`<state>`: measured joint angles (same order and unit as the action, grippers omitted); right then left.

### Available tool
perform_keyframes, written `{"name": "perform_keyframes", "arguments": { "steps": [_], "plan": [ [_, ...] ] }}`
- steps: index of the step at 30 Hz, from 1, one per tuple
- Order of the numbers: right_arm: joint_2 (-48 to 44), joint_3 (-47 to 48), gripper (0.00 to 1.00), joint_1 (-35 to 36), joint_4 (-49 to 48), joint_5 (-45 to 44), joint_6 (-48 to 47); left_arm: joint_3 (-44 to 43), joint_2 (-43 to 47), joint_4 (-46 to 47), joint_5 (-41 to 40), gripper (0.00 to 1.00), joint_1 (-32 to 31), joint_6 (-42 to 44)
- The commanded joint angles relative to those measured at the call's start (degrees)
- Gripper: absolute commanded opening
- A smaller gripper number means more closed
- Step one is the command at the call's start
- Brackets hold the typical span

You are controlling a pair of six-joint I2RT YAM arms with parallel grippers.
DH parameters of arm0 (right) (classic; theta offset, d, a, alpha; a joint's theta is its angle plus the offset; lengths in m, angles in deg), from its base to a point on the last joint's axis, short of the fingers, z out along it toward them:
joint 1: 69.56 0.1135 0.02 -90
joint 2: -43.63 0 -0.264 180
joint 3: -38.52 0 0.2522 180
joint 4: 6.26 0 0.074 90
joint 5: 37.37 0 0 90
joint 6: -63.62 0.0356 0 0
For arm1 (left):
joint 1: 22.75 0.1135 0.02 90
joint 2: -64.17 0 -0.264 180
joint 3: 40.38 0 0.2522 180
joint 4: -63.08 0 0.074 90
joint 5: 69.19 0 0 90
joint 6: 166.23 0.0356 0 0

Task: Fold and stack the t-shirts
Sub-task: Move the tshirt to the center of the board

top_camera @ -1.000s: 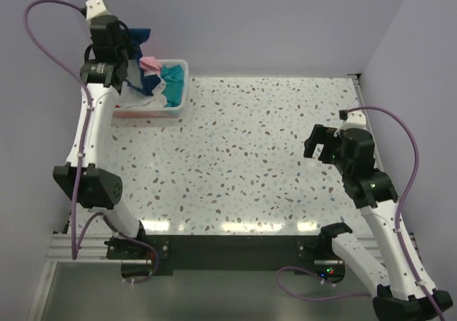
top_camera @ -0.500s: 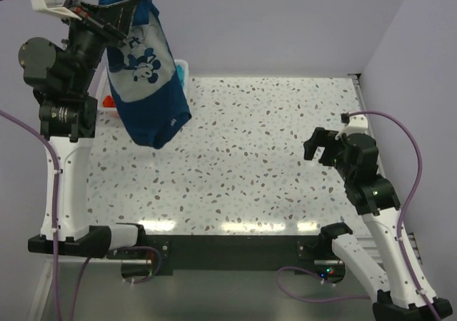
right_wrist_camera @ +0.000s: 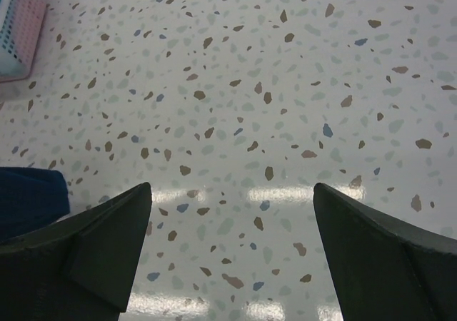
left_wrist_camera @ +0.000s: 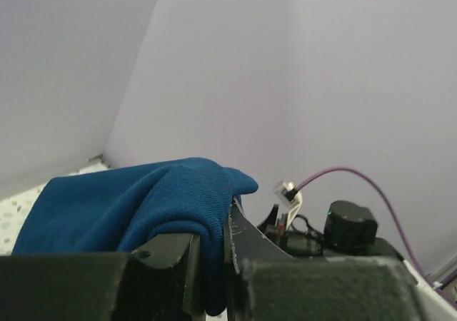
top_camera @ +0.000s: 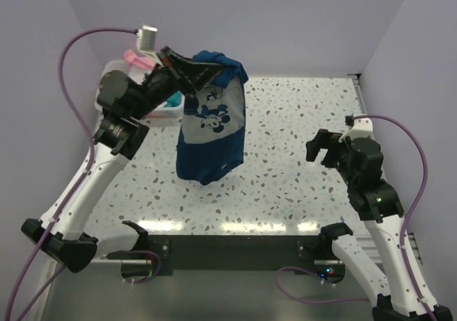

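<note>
Carried away from the basket [top_camera: 107, 75] and toward the table's middle since the earlier frame, the navy tee [top_camera: 211, 132] is now shown with its white cartoon print turned to the overhead camera. It is pinched at a bunched top edge by the left gripper [top_camera: 194, 68], whose jaws are clamped on the cloth. This is confirmed in the left wrist view, where blue fabric is squeezed between the two fingers. The tee is draped straight down in a crumpled column above the left-centre of the table [top_camera: 300, 114]; whether its hem is touching the surface cannot be told. The basket is partly hidden behind the left arm, and a pink tee [top_camera: 136, 55] and a teal tee [top_camera: 172, 107] are glimpsed in it. The right gripper [top_camera: 323, 146] is held spread wide and empty over the table's right side, well apart from the navy tee.

The step in hand is judged to be an early one: a tee is being brought out for laying flat, and nothing is seen folded or stacked. For the next move, the tee would need to be lowered and spread on the table. A second corner would probably have to be taken by the right gripper so the cloth can be pulled flat.
</note>
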<state>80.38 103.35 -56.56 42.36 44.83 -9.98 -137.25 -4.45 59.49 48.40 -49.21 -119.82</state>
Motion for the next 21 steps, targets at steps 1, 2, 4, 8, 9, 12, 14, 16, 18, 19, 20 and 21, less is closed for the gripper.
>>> {"name": "perform_keyframes", "arguments": {
  "steps": [1,2,4,8,9,12,14,16,18,19,20,21],
  "plan": [
    [0.25,0.52,0.99,-0.16,-0.22,-0.38,-0.58,3.38,-5.02,-3.40,-9.65,0.17,-6.40,5.88],
    [0.25,0.18,0.99,-0.16,-0.31,-0.56,-0.50,5.31,-7.82,-5.15,-11.58,0.38,-9.20,6.58],
    [0.60,0.00,0.99,-0.16,-0.22,-0.91,-0.41,6.29,-11.17,-6.74,-15.28,0.76,-11.15,7.82],
    [1.92,0.52,0.99,-0.25,0.74,-1.52,0.20,5.68,-19.17,-16.99,-16.77,1.00,-12.04,8.61],
    [2.44,0.61,0.99,-0.16,0.92,-1.87,0.38,6.72,-19.27,-17.90,-18.96,1.00,-11.95,8.79],
    [3.85,0.26,0.99,-0.16,0.75,-1.96,1.08,12.15,-15.59,-21.15,-27.28,1.00,-11.95,9.05],
    [4.73,0.17,0.99,-0.16,0.48,-0.83,1.26,16.12,-10.43,-23.69,-32.84,1.00,-11.95,8.09],
    [6.39,0.00,0.99,-0.16,-0.48,0.31,1.44,22.80,-6.55,-25.81,-40.66,1.00,-11.95,5.82],
    [7.71,-0.44,0.99,-0.16,-2.06,2.59,1.44,29.04,-1.27,-30.81,-47.07,1.00,-11.86,3.18],
    [9.46,-0.70,0.99,-0.16,-3.81,3.65,1.53,31.23,0.31,-33.26,-48.50,1.00,-11.78,0.55],
    [10.43,-0.71,0.99,-0.16,-4.61,4.97,2.14,35.26,3.03,-34.42,-49.56,1.00,-11.69,-0.86],
    [11.58,-0.53,0.99,-0.25,-5.31,5.76,2.49,37.13,4.18,-35.48,-50.70,1.00,-11.60,-2.36]
  ]
}}
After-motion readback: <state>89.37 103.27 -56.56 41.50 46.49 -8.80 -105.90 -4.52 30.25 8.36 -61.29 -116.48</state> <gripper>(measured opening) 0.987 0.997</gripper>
